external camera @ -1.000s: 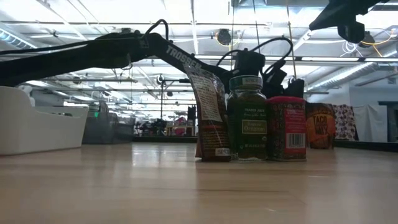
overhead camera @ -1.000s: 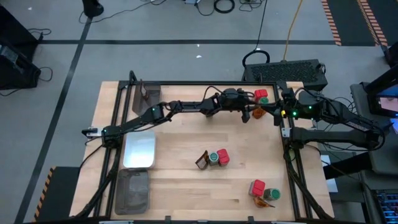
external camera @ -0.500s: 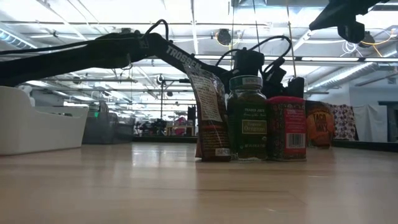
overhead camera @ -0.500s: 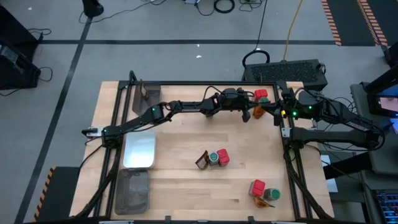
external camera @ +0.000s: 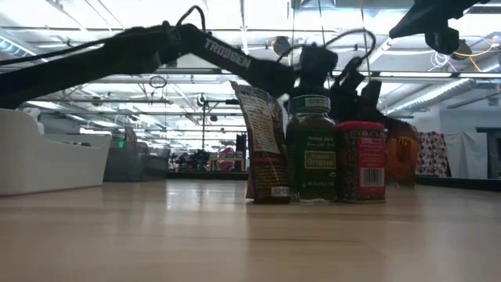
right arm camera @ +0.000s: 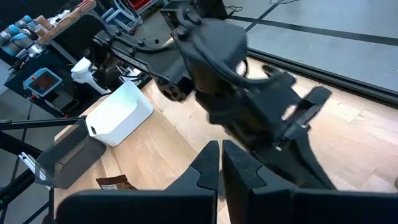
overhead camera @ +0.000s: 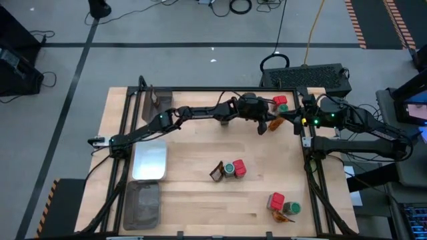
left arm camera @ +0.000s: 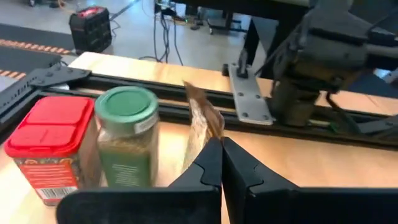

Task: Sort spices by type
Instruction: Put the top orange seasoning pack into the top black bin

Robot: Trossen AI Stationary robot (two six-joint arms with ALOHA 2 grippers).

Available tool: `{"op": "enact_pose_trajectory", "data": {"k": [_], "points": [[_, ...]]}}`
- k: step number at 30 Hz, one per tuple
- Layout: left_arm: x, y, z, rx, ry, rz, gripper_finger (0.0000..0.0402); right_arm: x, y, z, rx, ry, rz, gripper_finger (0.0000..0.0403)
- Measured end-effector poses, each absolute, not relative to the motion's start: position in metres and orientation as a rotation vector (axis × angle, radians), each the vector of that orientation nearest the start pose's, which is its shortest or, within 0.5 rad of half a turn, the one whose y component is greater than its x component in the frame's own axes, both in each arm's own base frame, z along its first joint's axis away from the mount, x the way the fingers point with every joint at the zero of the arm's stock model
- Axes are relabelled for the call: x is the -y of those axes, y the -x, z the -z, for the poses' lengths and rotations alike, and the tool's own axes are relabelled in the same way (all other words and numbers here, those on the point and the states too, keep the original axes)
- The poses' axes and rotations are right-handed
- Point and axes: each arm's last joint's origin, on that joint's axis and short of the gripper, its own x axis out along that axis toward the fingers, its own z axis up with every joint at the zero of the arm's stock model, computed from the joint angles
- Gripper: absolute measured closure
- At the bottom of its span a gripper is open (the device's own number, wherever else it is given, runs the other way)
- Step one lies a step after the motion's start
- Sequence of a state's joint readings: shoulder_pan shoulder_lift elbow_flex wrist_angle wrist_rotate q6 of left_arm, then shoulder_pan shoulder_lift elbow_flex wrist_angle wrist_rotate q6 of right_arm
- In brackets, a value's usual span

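The brown sachet [left arm camera: 202, 127] sits pinched in the closed jaws of the left gripper [left arm camera: 221, 163] near the desk's [overhead camera: 193, 153] one o'clock corner, just beside a green-lidded jar [left arm camera: 127, 143] and red packet [left arm camera: 51, 146]. The right gripper [right arm camera: 219, 168], jaws closed empty, waits close at three o'clock.

Far-corner group with a red boxy packet [left arm camera: 48, 146] and green-lidded jar [left arm camera: 126, 137] upright side by side, brown sachet [left arm camera: 200, 127] pinched upright beside them, mid-table trio [overhead camera: 229, 169] standing in a row, third trio [overhead camera: 283, 206] near the front right
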State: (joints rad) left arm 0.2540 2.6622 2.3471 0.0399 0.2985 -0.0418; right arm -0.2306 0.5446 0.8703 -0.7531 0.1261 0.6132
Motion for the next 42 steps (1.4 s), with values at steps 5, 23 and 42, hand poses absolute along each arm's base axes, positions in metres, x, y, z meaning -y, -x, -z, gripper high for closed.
{"op": "enact_pose_trajectory", "data": {"k": [5, 23, 42], "points": [[-0.14, -0.569, -0.226, -0.27, 0.114, 0.034, 0.0401, 0.025, -0.091, -0.336, -0.307, -0.62, 0.472, 0.0403], [-0.218, -0.454, -0.357, -0.451, 0.099, -0.196, 0.0401, 0.025, -0.091, -0.336, -0.307, -0.62, 0.472, 0.0403], [-0.196, -0.269, -0.431, -0.661, 0.18, -0.455, 0.0401, 0.025, -0.091, -0.336, -0.307, -0.62, 0.472, 0.0403]]}}
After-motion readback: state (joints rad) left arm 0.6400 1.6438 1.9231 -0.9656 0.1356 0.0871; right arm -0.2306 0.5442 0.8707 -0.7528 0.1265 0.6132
